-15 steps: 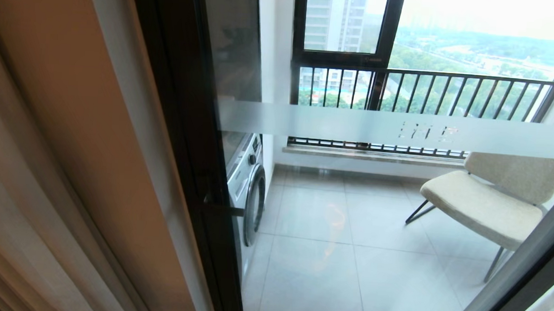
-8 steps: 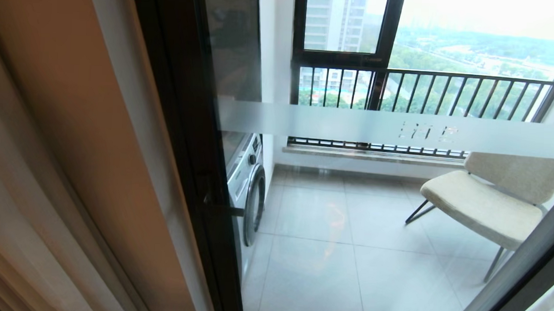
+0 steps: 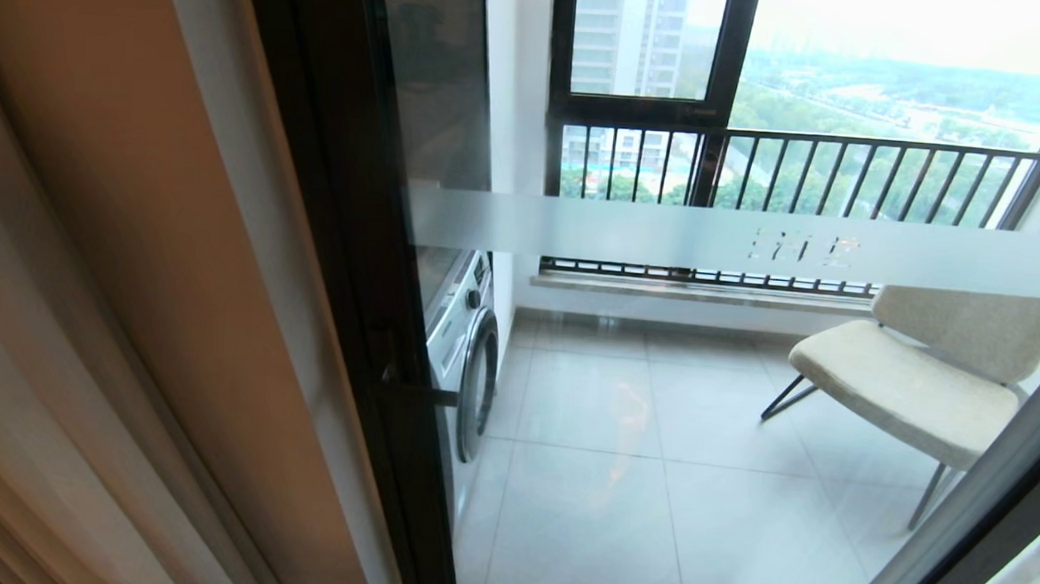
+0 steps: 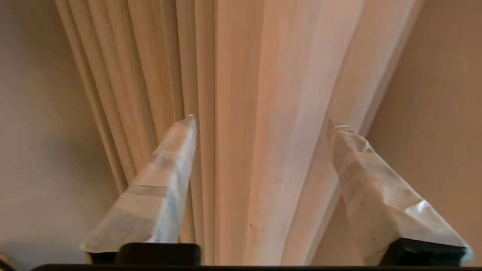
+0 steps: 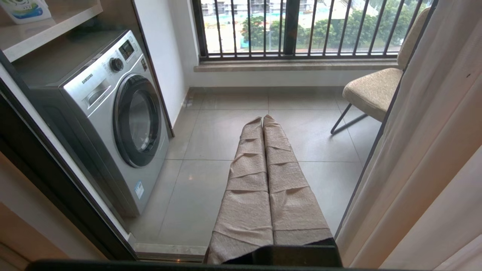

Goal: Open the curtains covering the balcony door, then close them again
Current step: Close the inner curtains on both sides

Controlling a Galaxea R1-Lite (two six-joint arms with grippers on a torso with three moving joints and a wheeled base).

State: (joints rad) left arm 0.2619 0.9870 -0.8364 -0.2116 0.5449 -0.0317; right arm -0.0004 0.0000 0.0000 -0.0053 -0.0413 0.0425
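The beige curtains (image 3: 7,407) hang gathered at the far left of the head view, beside a tan wall. The balcony door (image 3: 709,241) stands uncovered, with clear glass, a frosted band and a dark frame (image 3: 343,274). In the left wrist view my left gripper (image 4: 262,123) is open, and its taped fingers (image 4: 162,180) stand on either side of a thick fold of the curtains (image 4: 150,56) without closing on it. My right gripper (image 5: 262,119) is shut on nothing and points at the door glass. A pale sheer curtain (image 5: 433,150) hangs beside it. Neither arm shows in the head view.
Behind the glass stand a silver washing machine (image 5: 113,113) on the left and a beige chair (image 3: 916,375) on the right, on a tiled floor (image 3: 617,475). A barred railing (image 3: 802,173) and a window lie beyond. The door handle (image 3: 417,393) juts from the frame.
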